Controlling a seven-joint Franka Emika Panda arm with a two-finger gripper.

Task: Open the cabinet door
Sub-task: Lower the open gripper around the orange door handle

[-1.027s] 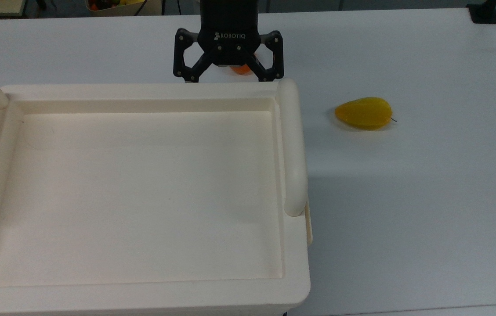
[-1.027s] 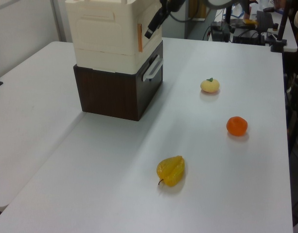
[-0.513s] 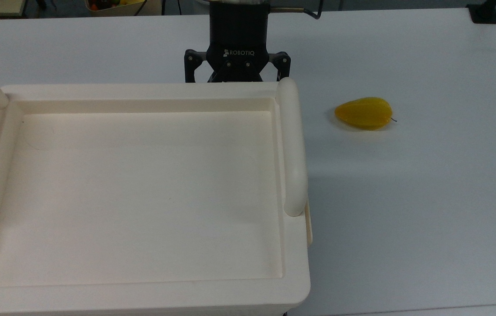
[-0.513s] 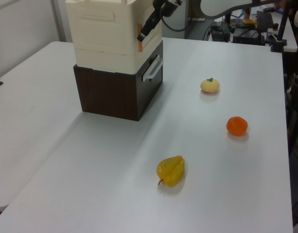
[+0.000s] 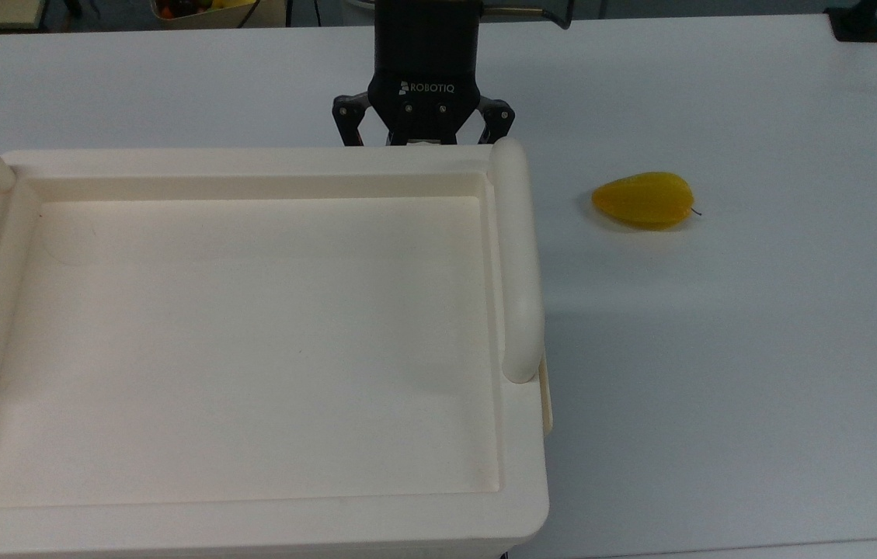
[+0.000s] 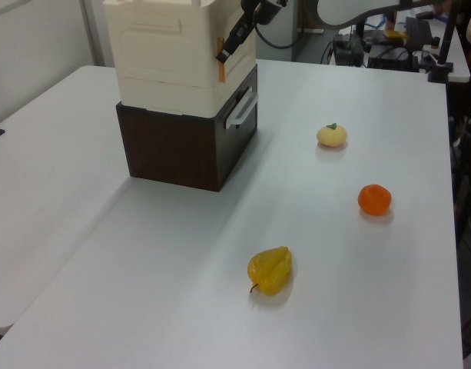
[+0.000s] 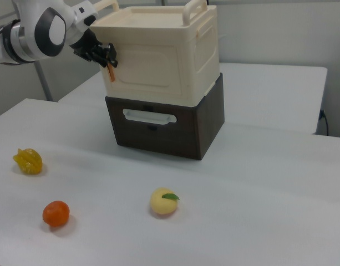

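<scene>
Cream cabinet door [image 7: 150, 69] shut, flush w/ front, upright.

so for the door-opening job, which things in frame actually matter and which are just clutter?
Job:
- cabinet door, front panel of the cream cabinet
- orange tab at the door's edge
- gripper, at that tab

Clutter:
- yellow starfruit
- orange
- pale yellow fruit
- dark drawer unit under the cabinet

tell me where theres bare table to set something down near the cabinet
Bare table lies on the right view's right of the cabinet, and between the cabinet's dark base and the pale yellow fruit. It is crowded at the cabinet door edge, where the gripper sits by the orange tab.
</scene>
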